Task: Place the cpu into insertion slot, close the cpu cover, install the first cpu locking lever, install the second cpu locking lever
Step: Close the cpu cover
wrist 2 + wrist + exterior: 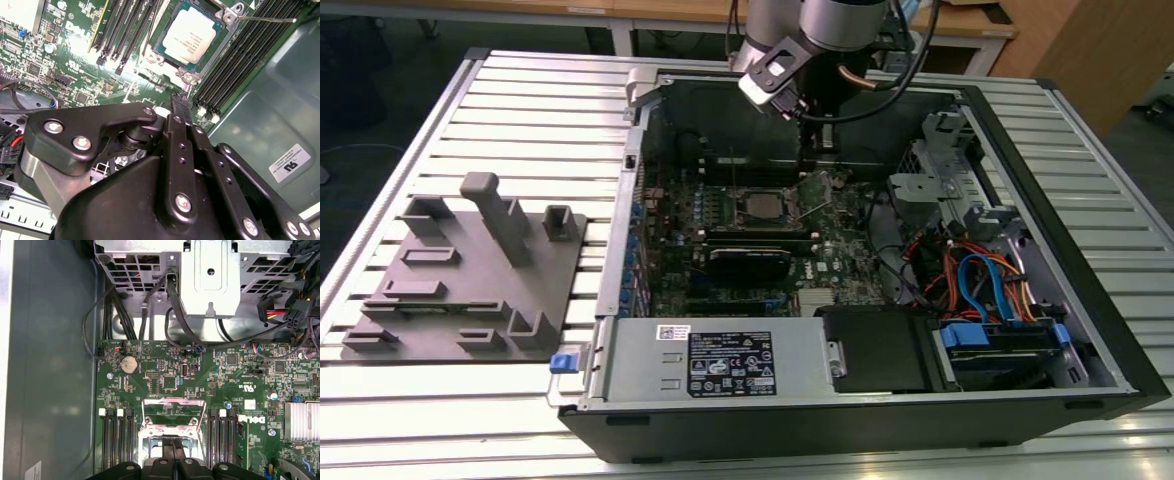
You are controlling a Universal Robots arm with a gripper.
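The cpu [189,37], a flat square chip with a silver top, lies in the insertion slot [227,37] on the green motherboard. In the exterior view the insertion slot [767,205] is a dark square with a silver rim in the middle of the board. The cpu cover [175,415], a silver frame with a large window, stands tilted up and open. A thin metal locking lever [265,20] sticks out from a corner of the slot. My gripper [178,102] [817,160] [175,444] is shut, with its tips close to the cover's edge and beside the slot. Nothing shows between the fingers.
The open computer case rests on a slatted metal table [520,110]. A grey power supply box [707,360] is at the case's front, with a drive cage [934,190] and coloured cables [974,280] on the exterior view's right. Black memory slots [130,30] flank the socket. A grey fixture plate [467,270] lies on the exterior view's left.
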